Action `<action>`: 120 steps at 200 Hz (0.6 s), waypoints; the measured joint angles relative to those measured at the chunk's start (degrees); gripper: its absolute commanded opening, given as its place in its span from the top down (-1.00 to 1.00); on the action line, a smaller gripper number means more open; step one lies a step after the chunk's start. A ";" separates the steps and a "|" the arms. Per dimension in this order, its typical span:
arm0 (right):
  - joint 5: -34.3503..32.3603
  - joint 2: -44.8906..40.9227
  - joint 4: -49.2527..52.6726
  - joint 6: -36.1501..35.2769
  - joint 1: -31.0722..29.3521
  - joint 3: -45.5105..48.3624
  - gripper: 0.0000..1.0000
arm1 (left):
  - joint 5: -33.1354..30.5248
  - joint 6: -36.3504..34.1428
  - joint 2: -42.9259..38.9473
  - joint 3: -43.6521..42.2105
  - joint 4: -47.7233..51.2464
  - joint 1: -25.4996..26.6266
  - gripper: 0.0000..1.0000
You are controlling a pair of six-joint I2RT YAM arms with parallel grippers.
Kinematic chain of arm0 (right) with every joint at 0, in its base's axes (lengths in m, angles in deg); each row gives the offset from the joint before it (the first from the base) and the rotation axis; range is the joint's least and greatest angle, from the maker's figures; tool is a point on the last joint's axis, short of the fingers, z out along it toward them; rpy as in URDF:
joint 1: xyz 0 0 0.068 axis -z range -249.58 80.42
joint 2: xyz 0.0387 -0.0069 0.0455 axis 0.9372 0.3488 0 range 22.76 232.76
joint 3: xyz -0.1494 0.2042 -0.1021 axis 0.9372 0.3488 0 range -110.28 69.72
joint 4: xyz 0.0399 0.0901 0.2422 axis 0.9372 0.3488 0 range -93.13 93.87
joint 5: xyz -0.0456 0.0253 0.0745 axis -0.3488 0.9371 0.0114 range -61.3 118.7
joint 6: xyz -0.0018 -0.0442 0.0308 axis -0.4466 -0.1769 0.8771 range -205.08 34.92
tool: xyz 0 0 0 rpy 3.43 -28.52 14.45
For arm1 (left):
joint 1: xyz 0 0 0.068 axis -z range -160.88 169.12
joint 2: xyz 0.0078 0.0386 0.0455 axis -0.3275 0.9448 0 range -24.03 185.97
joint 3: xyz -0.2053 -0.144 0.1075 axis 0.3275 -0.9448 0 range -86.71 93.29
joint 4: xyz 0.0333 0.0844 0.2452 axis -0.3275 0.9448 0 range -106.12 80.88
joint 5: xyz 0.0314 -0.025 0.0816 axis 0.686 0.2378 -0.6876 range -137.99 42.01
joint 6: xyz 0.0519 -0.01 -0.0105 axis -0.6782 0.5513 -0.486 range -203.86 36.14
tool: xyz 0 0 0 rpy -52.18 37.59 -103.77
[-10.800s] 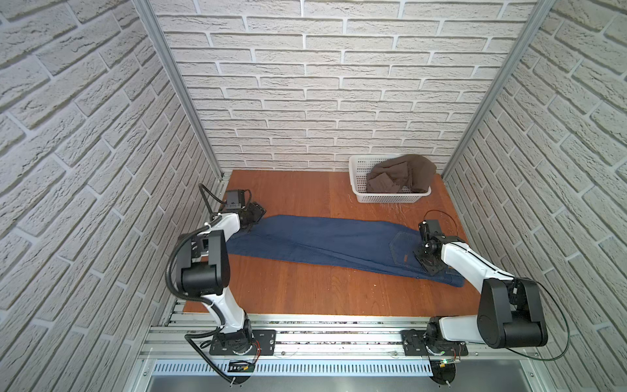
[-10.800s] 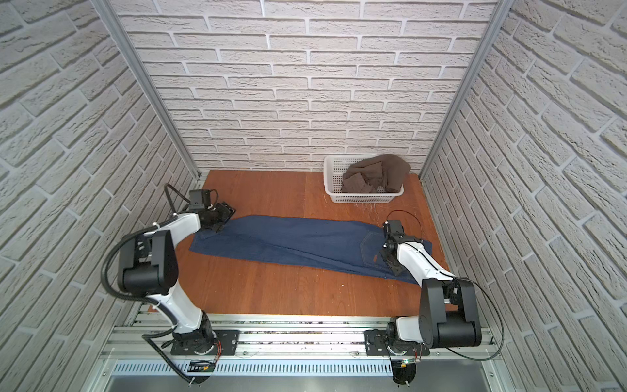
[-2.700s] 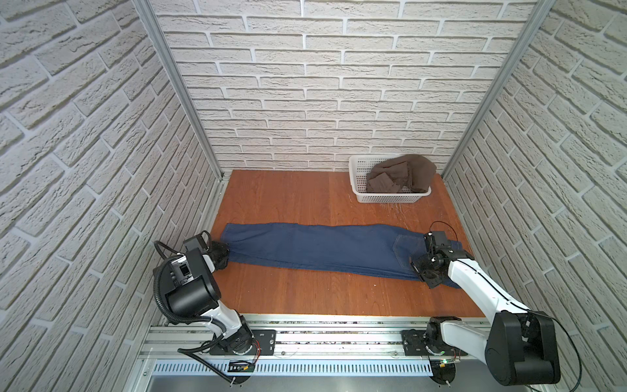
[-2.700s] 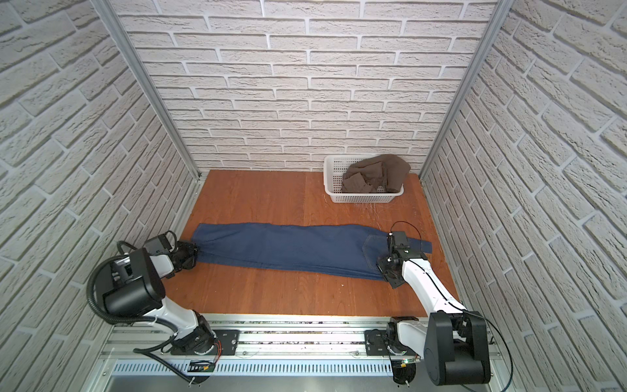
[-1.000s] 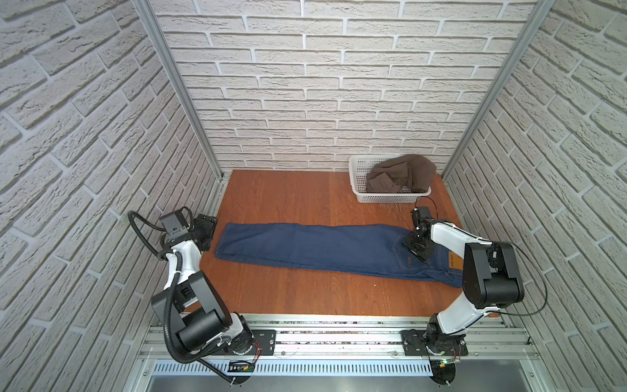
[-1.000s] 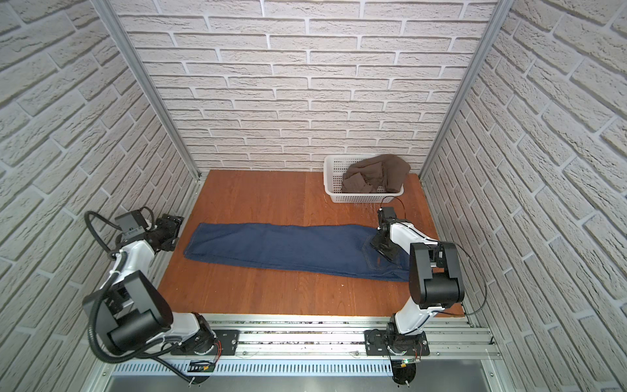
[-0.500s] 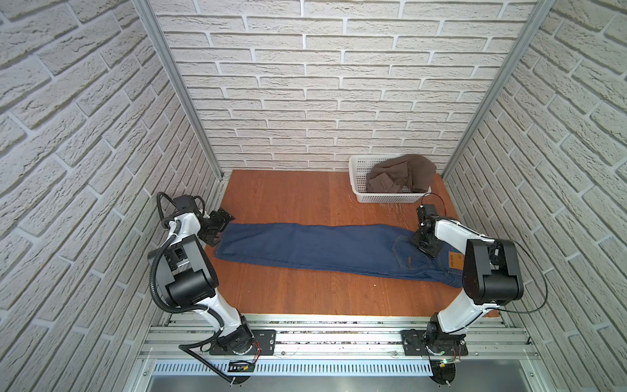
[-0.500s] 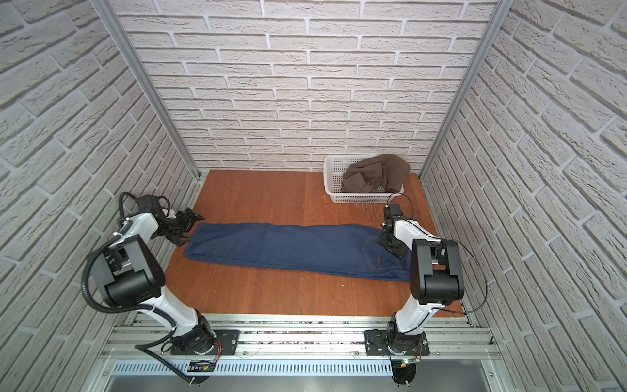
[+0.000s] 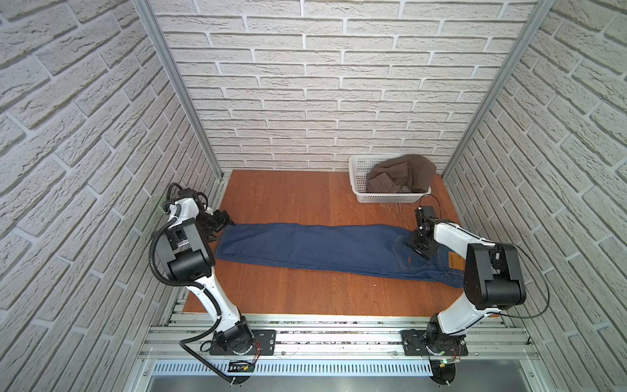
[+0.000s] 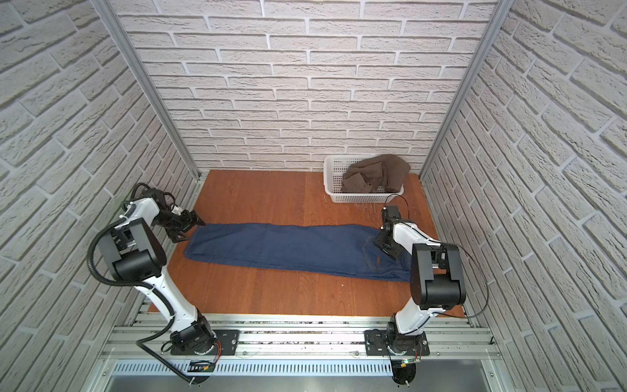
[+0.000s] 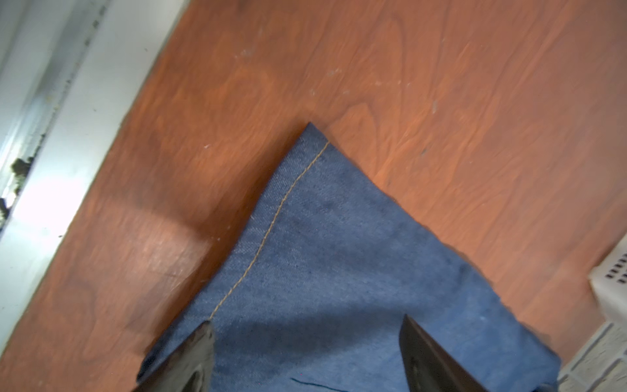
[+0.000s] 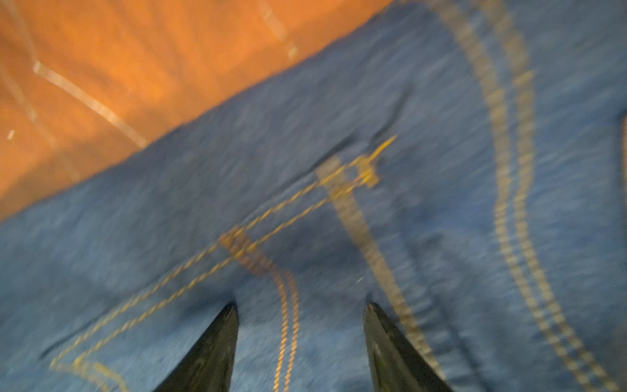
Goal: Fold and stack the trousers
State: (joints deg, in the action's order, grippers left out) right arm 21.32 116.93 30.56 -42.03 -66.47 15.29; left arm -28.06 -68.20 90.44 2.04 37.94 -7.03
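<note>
1. Trousers lie flat and at full length on the table, in front of the basket. Their waist end is near the basket and their hem end is well away from it, on my left arm's side.
2. My left gripper sits at the hem corner, the part of the trousers farthest from the basket. In the left wrist view my fingers stand wide apart with denim under the gap. They are clamped on nothing.
3. A tan stitch line runs along the hem up to that corner, which lies flat on the wood.
4. My right gripper is down on the seat of the trousers, near the basket, at the back pocket. In the right wrist view those fingers are apart, pointing at the pocket's stitched top edge. That view is blurred, so I cannot tell whether the tips touch the cloth.
5. A tan patch sits on the waistband just beyond my right gripper, on the side away from the basket. It carries dark print that is too small for me to read. A small orange tab shows on the pocket, and I can make out no letters on it.
6. Brown cloth is bunched in the basket and rises above its rim.
</note>
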 measured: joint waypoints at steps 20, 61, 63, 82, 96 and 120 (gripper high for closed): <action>1.49 -0.63 -0.57 -0.02 -0.68 0.61 -0.22 | -1.62 -2.34 1.68 0.31 1.77 0.20 -0.70; 3.54 -2.47 -1.36 -0.20 -1.16 1.66 -0.22 | -5.18 -5.20 3.28 1.09 3.26 0.20 -0.76; 3.63 -2.54 -1.40 -0.20 -1.16 1.70 -0.22 | -5.40 -5.33 3.28 1.09 3.23 0.20 -0.75; 4.33 -3.08 -1.81 -0.22 -1.16 2.27 -0.21 | -7.02 -6.21 3.52 1.20 3.17 0.17 -0.73; 4.74 -3.21 -1.88 -0.22 -1.20 2.73 -0.21 | -7.43 -6.75 4.17 1.20 3.15 0.15 -0.68; 5.27 -3.21 -1.99 -0.22 -1.25 3.19 -0.20 | -6.71 -7.13 6.03 1.55 2.99 0.20 -0.54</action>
State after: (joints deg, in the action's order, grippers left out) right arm 26.59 113.72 28.57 -42.25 -67.72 18.48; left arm -34.77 -75.32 96.48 3.59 40.94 -6.84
